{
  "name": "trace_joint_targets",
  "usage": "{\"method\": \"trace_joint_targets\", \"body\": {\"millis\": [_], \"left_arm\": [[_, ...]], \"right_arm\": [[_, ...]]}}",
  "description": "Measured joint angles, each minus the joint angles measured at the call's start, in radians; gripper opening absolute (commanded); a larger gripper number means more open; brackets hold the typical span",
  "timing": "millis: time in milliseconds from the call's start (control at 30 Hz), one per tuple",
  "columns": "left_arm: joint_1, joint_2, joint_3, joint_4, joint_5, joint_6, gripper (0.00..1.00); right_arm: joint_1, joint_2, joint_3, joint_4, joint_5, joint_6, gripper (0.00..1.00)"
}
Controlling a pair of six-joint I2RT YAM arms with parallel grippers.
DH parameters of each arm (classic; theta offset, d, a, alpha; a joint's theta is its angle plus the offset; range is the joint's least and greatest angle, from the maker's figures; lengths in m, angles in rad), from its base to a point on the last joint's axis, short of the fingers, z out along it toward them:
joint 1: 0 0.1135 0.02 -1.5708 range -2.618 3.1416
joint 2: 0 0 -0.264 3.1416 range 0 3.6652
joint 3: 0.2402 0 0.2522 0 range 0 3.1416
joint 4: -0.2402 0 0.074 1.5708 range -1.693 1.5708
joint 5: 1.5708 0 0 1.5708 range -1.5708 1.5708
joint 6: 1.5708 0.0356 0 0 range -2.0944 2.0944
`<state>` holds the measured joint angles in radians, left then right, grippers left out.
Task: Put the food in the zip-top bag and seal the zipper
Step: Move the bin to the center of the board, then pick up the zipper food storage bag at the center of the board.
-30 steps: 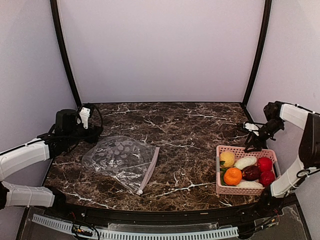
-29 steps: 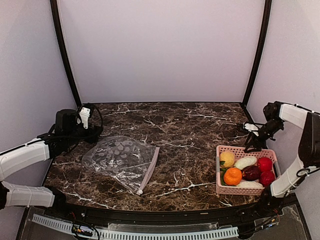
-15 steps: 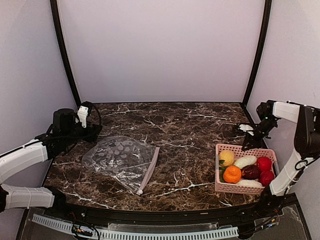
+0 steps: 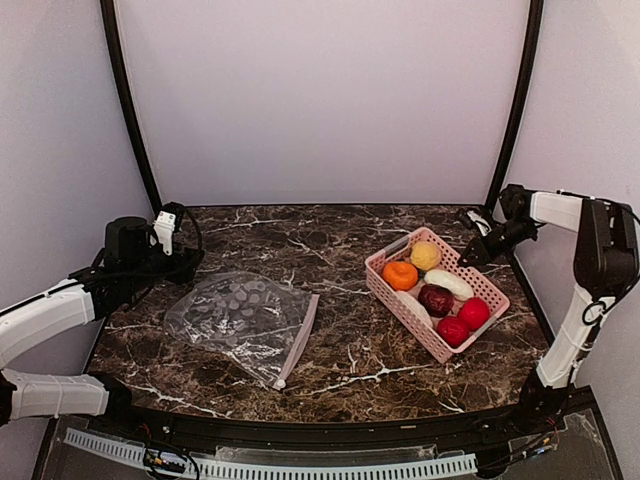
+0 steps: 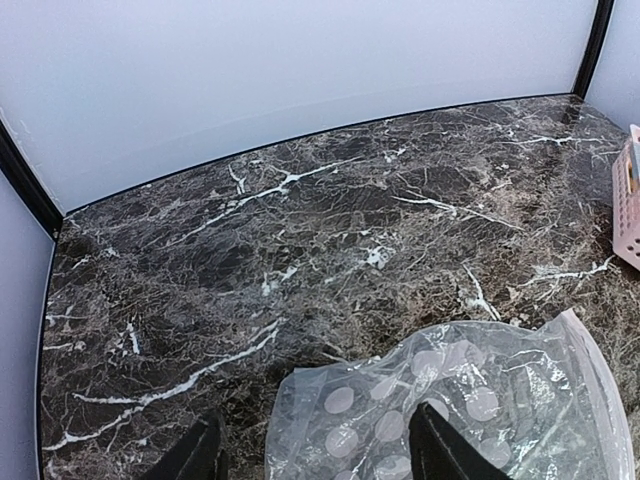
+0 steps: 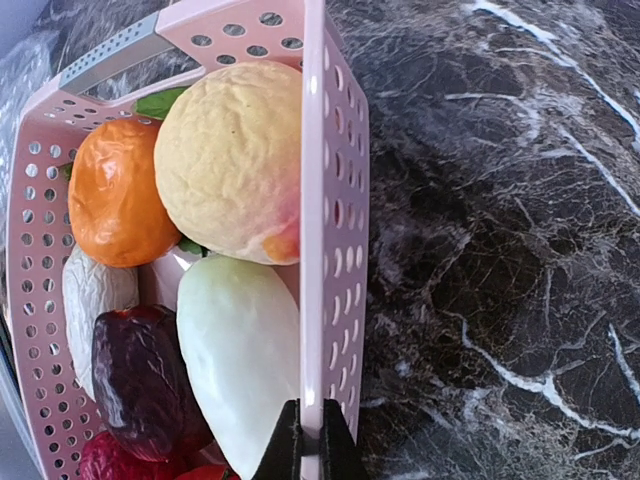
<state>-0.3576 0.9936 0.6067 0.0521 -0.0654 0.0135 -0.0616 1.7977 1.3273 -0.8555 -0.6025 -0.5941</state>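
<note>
The food lies in a pink mesh basket: a yellow ball, an orange ball, a white oblong piece, a maroon fruit and red fruits. My right gripper is shut on the basket's far rim, beside the white piece. The clear zip-top bag lies flat at the left, its zipper along the right edge. My left gripper hovers open over the bag's far-left corner.
The basket sits turned at an angle on the dark marble table, right of centre; its corner shows at the right edge of the left wrist view. Lilac walls and black corner posts close the back and sides.
The right gripper closed on the basket's rim and dragged the basket left and toward the back, turning it. The left arm and the bag stayed about where they were.
</note>
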Motion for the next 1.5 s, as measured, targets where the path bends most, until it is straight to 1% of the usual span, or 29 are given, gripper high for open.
{"method": "trace_joint_targets", "body": {"millis": [67, 167, 333, 367, 433, 467, 600, 700, 767, 833, 1033, 1100, 1200, 1267, 1367, 1400, 1500], "left_arm": [[0.0, 0.0, 0.0, 0.0, -0.002, 0.0, 0.61], [0.0, 0.0, 0.0, 0.0, -0.003, 0.0, 0.61], [0.0, 0.002, 0.0, 0.0, -0.004, 0.0, 0.59], [0.0, 0.003, 0.0, 0.0, -0.003, 0.0, 0.58], [0.0, 0.011, 0.0, 0.0, -0.002, 0.0, 0.57], [0.0, 0.016, 0.001, 0.0, 0.003, 0.0, 0.6], [-0.006, 0.056, 0.037, -0.018, 0.064, -0.002, 0.64], [-0.051, 0.105, 0.101, -0.049, 0.096, -0.001, 0.65], [-0.123, 0.16, 0.184, -0.101, 0.093, 0.006, 0.65], [-0.205, 0.19, 0.229, -0.135, 0.079, 0.014, 0.65], [-0.518, 0.344, 0.406, -0.298, -0.058, 0.021, 0.64], [-0.592, 0.407, 0.465, -0.365, -0.086, -0.009, 0.64], [-0.678, 0.51, 0.558, -0.449, -0.16, -0.064, 0.63], [-0.721, 0.563, 0.605, -0.497, -0.216, -0.094, 0.61], [-0.79, 0.661, 0.697, -0.594, -0.319, -0.154, 0.56], [-0.804, 0.687, 0.72, -0.613, -0.339, -0.171, 0.52], [-0.834, 0.772, 0.791, -0.676, -0.394, -0.222, 0.47]], "right_arm": [[0.006, 0.006, 0.0, 0.055, -0.002, 0.124, 0.0], [0.02, 0.017, -0.01, 0.126, 0.0, 0.282, 0.05], [0.035, 0.013, -0.067, 0.187, -0.013, 0.415, 0.24], [0.037, 0.008, -0.085, 0.193, -0.024, 0.43, 0.3], [0.044, -0.013, -0.124, 0.197, -0.038, 0.445, 0.39], [0.05, -0.026, -0.14, 0.193, -0.04, 0.448, 0.42], [0.098, -0.086, -0.176, 0.144, -0.078, 0.406, 0.45], [0.12, -0.13, -0.2, 0.12, -0.12, 0.383, 0.47], [0.121, -0.16, -0.217, 0.095, -0.149, 0.362, 0.48], [0.121, -0.176, -0.223, 0.07, -0.163, 0.341, 0.49], [0.108, -0.192, -0.229, 0.048, -0.151, 0.276, 0.51], [0.093, -0.206, -0.229, 0.068, -0.145, 0.274, 0.53], [0.073, -0.246, -0.237, 0.154, -0.134, 0.282, 0.54], [0.058, -0.267, -0.248, 0.207, -0.123, 0.284, 0.55], [0.041, -0.29, -0.276, 0.274, -0.091, 0.283, 0.55], [0.039, -0.299, -0.288, 0.287, -0.085, 0.284, 0.55], [0.034, -0.339, -0.332, 0.318, -0.074, 0.281, 0.55]]}}
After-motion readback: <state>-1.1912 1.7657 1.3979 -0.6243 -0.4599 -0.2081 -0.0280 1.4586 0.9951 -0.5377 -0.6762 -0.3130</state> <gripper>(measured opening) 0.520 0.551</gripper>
